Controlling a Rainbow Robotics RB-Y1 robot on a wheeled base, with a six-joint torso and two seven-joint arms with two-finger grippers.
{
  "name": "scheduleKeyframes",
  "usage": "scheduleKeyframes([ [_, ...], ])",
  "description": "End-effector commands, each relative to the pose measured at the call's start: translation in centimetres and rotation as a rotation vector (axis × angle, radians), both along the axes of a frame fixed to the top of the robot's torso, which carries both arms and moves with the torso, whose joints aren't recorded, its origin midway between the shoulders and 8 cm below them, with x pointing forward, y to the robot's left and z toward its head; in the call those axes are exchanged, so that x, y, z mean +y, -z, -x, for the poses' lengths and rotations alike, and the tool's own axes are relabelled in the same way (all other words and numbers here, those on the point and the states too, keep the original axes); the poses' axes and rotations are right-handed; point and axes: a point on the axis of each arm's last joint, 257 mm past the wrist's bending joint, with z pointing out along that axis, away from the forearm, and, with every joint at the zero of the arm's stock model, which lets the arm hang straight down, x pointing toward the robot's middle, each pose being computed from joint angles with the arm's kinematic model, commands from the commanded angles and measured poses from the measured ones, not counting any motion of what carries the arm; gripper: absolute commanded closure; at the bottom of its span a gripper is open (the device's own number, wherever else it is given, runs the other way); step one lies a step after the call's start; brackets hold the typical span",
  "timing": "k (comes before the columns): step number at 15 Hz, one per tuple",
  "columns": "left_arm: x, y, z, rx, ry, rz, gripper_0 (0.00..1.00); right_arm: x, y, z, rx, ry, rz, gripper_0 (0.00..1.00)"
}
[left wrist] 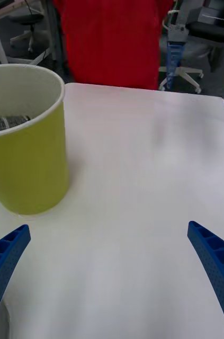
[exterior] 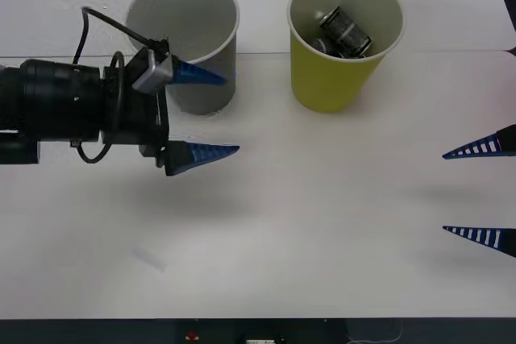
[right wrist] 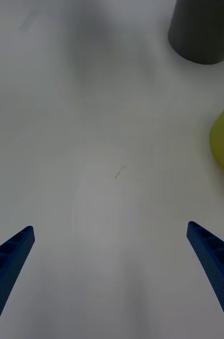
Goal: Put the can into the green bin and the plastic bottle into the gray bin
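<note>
The white bench (exterior: 322, 223) carried the gray bin (exterior: 187, 38) just beside the green bin (exterior: 343, 46), where the can (exterior: 345, 31) already lay. The left tool (exterior: 216, 113) hovered by the gray bin, jaws apart and empty; the right tool (exterior: 474, 191) waited, apart. No bottle was visible, so finding it judged next.

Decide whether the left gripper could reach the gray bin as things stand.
Probably yes. The left gripper hangs open right in front of the gray bin, nothing lying between them; the green bin, holding the can, stands off to the side.
</note>
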Motion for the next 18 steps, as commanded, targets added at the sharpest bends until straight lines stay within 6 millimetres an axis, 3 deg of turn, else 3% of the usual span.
scheduleKeyframes([
  [1, 2.9, 1.8, 1.4, -0.024, 0.020, -0.034, 0.00, 0.0, 0.0, 0.0, 0.000, 0.000, 0.000, 0.00],
  [8, 9.0, 5.1, 3.5, -0.034, 0.024, -0.169, 0.00, 0.0, 0.0, 0.0, 0.000, 0.000, 0.000, 0.00],
  [18, 14.8, 8.0, 3.9, -0.008, 0.007, -0.326, 0.00, 0.0, 0.0, 0.0, 0.000, 0.000, 0.000, 0.00],
])
